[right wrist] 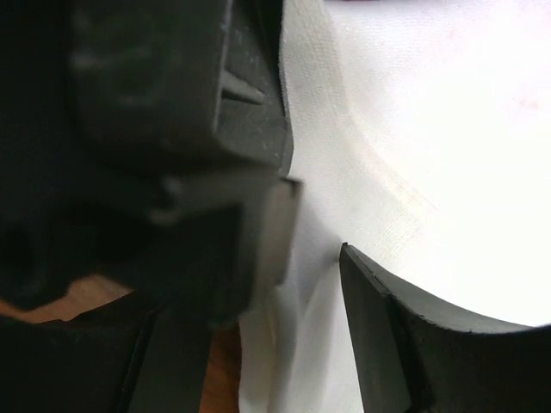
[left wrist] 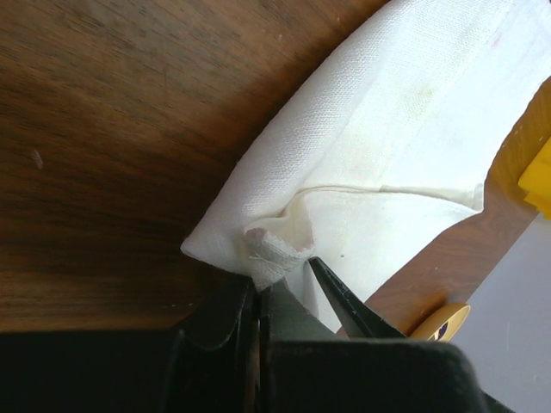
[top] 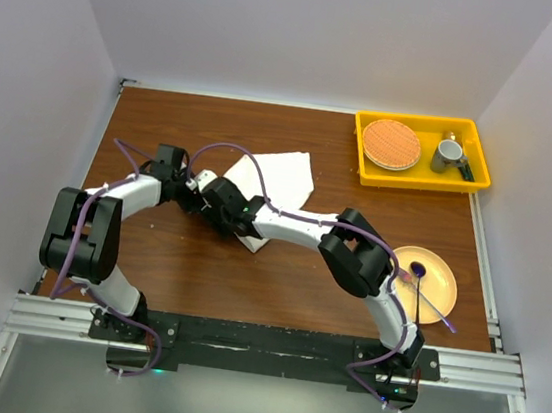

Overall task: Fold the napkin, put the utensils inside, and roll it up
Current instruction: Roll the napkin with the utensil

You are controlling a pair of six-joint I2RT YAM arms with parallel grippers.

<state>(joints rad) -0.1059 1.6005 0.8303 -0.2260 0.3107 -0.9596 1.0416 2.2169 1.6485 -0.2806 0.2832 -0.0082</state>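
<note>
Overhead view, cloth: the large off-white soft cloth napkin (top: 278, 175) lies partly folded on the brown wooden worktop (top: 277, 277), left of the yellow plastic tray (top: 366, 167)
Overhead view, arms: both reach to the cloth's near-left corner, with the left pincer (top: 192, 182) and right pincer (top: 208, 204) just beside each other
Overhead view, utensils: the gold fork cannot be made out; the round yellow plate (top: 439, 272) on the right carries a silver-handled utensil with a purple end (top: 431, 301)
Left wrist view, hold: the left pincer is clamped tight on a bunched corner of the napkin, lifting it slightly; the rest of the cloth runs away from it across the wood
Left wrist view, purpose: the pinch probably keeps the corner taut and raised so the other arm can get at the fold
Right wrist view, opening: the right pincer stands fairly wide, gripping nothing
Right wrist view, position: a hemmed fold of the napkin sits in the gap between its two fingers, right by the left pincer's dark body
Right wrist view, judgement: it looks poised to close on that fold, so the folding step is under way and rolling is far off
</note>
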